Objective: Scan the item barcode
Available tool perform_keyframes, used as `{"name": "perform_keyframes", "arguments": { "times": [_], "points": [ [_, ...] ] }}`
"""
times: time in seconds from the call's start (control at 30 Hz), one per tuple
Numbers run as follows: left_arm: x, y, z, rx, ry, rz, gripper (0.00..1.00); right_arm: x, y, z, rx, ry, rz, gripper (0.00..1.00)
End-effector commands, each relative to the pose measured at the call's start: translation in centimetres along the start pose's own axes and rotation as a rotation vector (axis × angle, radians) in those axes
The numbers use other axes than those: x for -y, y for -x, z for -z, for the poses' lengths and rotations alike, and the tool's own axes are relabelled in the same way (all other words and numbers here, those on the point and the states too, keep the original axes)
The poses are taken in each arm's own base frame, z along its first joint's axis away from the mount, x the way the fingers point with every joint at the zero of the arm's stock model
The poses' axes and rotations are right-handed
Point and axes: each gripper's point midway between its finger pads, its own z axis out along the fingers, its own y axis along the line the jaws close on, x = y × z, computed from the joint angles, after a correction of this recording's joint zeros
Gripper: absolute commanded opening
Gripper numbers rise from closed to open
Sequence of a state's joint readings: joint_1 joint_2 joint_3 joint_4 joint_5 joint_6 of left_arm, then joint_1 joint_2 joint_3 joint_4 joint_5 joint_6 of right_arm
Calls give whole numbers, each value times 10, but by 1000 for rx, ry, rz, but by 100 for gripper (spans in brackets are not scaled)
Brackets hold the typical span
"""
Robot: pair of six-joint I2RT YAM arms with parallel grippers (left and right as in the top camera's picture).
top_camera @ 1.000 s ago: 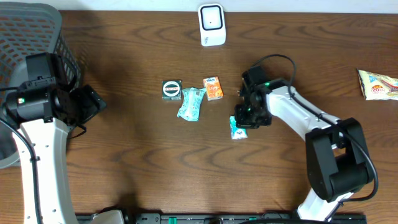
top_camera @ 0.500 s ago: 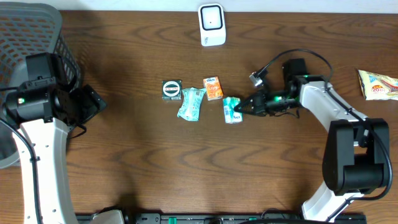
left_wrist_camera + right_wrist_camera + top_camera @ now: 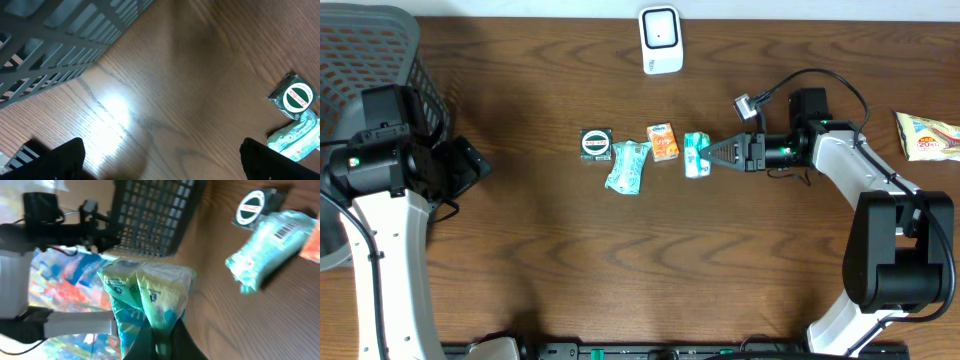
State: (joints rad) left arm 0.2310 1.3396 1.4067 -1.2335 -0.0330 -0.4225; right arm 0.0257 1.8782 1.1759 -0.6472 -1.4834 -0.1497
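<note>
Holding the green-and-white packet (image 3: 695, 154) by one end, your right tool (image 3: 712, 156) is clamped tight on it and has it just beside the orange carton (image 3: 664, 142), but raised well above the surface (image 3: 570, 260). The pick-up looks done, but the packet is well short of the white scanner (image 3: 660, 40) at the far edge, so I judge that presenting its barcode is yet to come. Your left tool (image 3: 160, 161) hangs wide apart and empty near the basket (image 3: 360, 40).
</note>
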Motion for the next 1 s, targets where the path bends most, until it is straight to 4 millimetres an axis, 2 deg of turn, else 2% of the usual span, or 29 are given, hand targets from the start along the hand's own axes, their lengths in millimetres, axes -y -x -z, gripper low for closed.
{"name": "perform_keyframes", "arguments": {
  "times": [0.0, 0.43, 0.73, 0.97],
  "points": [
    [-4, 0, 1, 6, 17, 9, 98, -16, -1, -4, 0, 83, 9, 1],
    [-4, 0, 1, 6, 17, 9, 98, -21, -9, -21, -50, 102, 1, 1],
    [-4, 0, 1, 6, 17, 9, 98, -21, 4, -23, -50, 103, 6, 1],
    [-4, 0, 1, 6, 17, 9, 98, -21, 3, -24, -54, 104, 8, 1]
  ]
}}
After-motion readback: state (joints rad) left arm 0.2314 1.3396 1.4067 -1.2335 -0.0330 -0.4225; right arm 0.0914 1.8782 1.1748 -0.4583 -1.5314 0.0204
